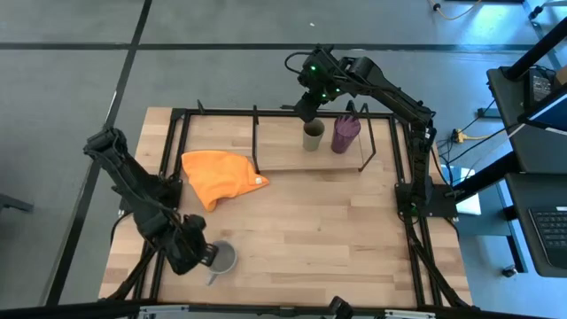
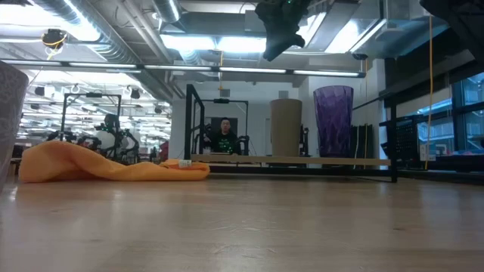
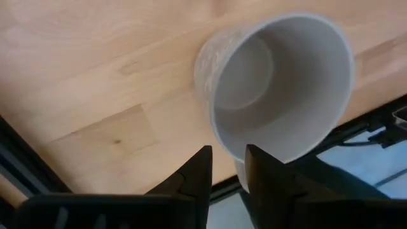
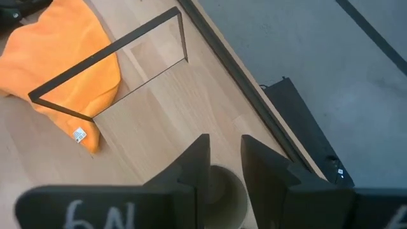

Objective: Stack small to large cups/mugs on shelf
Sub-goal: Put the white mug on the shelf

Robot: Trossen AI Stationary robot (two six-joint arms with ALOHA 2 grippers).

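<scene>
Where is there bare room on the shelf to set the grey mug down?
The shelf is bare from its left wire frame up to the olive-green cup. Its right half is crowded: that cup and the purple ribbed cup stand side by side, with the right gripper above the green one.

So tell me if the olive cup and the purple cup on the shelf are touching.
Apart. The low view shows the olive cup and the purple cup standing side by side on the shelf, with background visible between their walls from top to bottom.
</scene>
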